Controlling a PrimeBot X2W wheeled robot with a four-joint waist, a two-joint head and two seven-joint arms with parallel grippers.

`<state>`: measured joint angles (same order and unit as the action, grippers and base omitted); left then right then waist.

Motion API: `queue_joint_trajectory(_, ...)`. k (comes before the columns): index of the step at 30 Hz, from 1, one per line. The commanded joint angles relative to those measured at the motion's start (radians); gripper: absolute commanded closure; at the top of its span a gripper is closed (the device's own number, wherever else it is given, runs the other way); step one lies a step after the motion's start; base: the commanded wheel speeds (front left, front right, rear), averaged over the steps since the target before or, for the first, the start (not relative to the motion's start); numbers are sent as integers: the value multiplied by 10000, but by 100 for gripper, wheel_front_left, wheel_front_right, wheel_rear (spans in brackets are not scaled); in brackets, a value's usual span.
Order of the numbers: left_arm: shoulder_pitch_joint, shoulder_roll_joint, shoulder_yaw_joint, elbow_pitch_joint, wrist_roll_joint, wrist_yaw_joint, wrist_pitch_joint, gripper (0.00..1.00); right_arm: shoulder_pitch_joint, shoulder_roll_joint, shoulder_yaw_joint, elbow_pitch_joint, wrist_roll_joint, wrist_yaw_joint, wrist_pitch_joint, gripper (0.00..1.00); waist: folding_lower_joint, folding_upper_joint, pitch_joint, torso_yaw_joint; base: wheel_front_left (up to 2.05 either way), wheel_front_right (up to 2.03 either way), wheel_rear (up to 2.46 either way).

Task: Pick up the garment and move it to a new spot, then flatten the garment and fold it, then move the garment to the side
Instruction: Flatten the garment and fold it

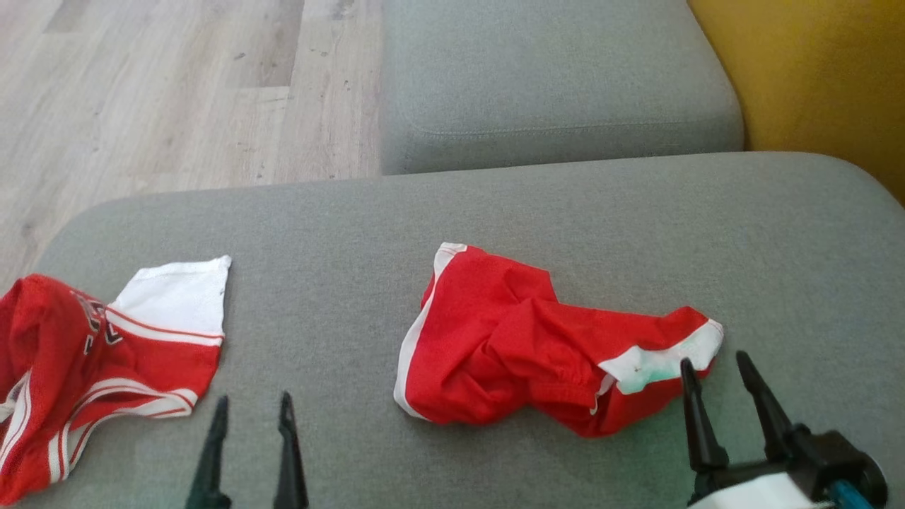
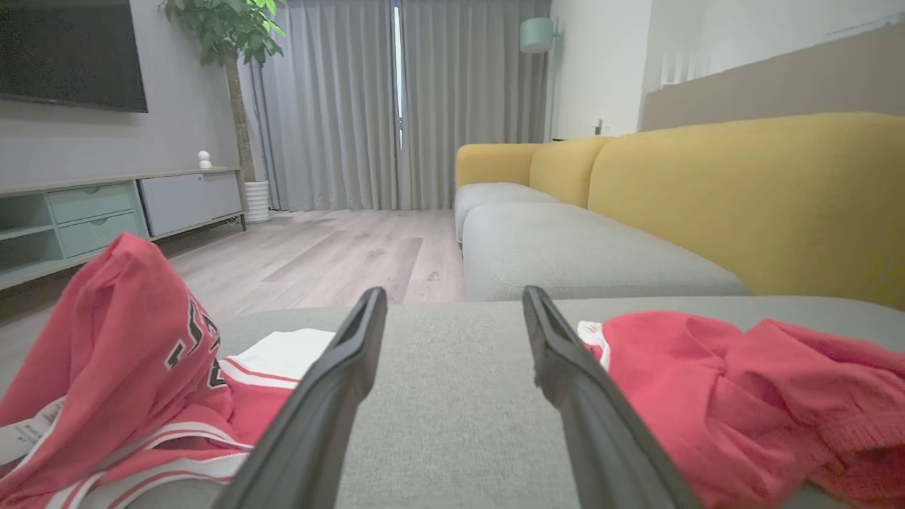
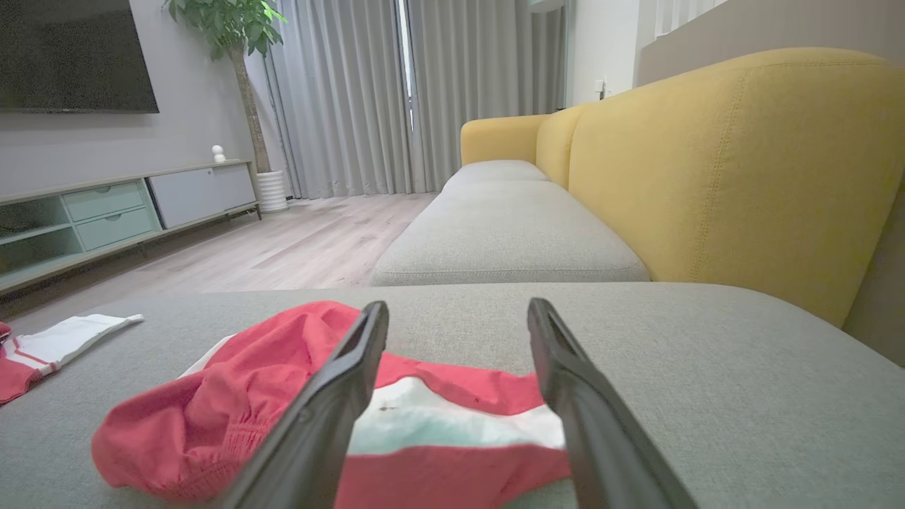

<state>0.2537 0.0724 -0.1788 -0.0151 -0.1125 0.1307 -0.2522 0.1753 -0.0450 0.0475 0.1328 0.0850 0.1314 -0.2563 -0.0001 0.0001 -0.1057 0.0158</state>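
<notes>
The red jersey (image 2: 120,339) carries dark, white-edged lettering (image 2: 185,344) on a crumpled fold, too creased and cut off to read, and no other text is legible.

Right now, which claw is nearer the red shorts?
Right. The right claw sits at the shorts' white-trimmed end; the left claw is apart, to their left over bare cushion.

The jersey (image 1: 71,367) at the left edge of the cushion (image 1: 495,212) ran off the picture's side, its lettering (image 1: 95,325) crumpled and unreadable; the bunched shorts (image 1: 495,339) hid their own shape.
</notes>
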Motion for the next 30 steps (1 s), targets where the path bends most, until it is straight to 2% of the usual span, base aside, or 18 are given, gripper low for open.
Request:
queue_joint_trajectory(1, -248, -129, 171, -324, 144, -6, -95, 0, -173, -53, 191, -386, -16, -7, -55, 0, 1, -1, -25, 19, 0, 0, 0)
queue_joint_trajectory(17, -145, -207, -161, 75, 771, 431, -95, 0, -83, -53, 366, -278, 14, -7, -55, 0, 1, -1, -115, 146, 0, 0, 0)
queue_joint_trajectory(30, -161, -217, -507, 360, 681, 393, -95, 0, -43, -52, 260, -199, 90, -7, -55, 0, 1, -1, -214, 205, 0, 0, 0)
